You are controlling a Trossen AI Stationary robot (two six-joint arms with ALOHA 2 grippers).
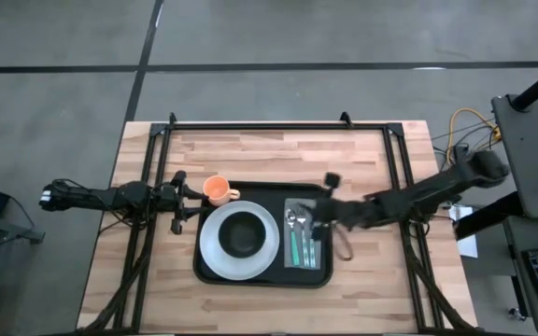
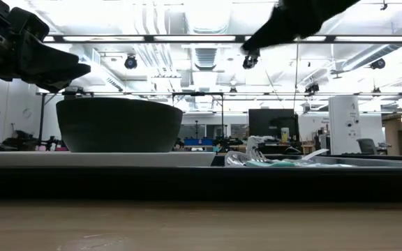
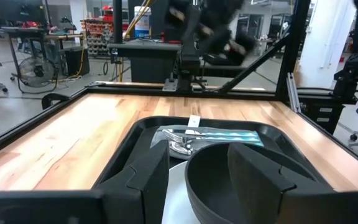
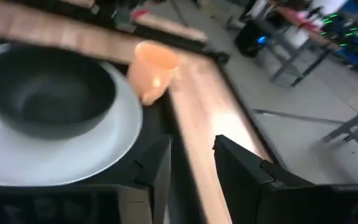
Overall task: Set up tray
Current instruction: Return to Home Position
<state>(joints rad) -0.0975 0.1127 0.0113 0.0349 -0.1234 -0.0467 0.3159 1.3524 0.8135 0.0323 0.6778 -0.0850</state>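
The black tray (image 1: 325, 273) lies mid-table. On it stand a white plate (image 1: 211, 257) with a dark bowl (image 1: 241, 233) in it, and cutlery with teal handles (image 1: 301, 238) on a grey napkin. An orange cup (image 1: 217, 190) stands at the tray's far left corner. My left gripper (image 1: 181, 201) hovers open just off the tray's left edge, facing the bowl (image 3: 241, 180). My right gripper (image 1: 319, 217) is open above the tray's right part, over the cutlery, looking across the plate (image 4: 73, 155) toward the cup (image 4: 153, 68).
A black metal frame (image 1: 260, 125) borders the wooden table's far edge and sides. Bare wood (image 1: 260, 154) lies between the tray and the far rail, and more to the tray's left and right. A dark loop (image 1: 342, 245) of cable hangs from my right gripper.
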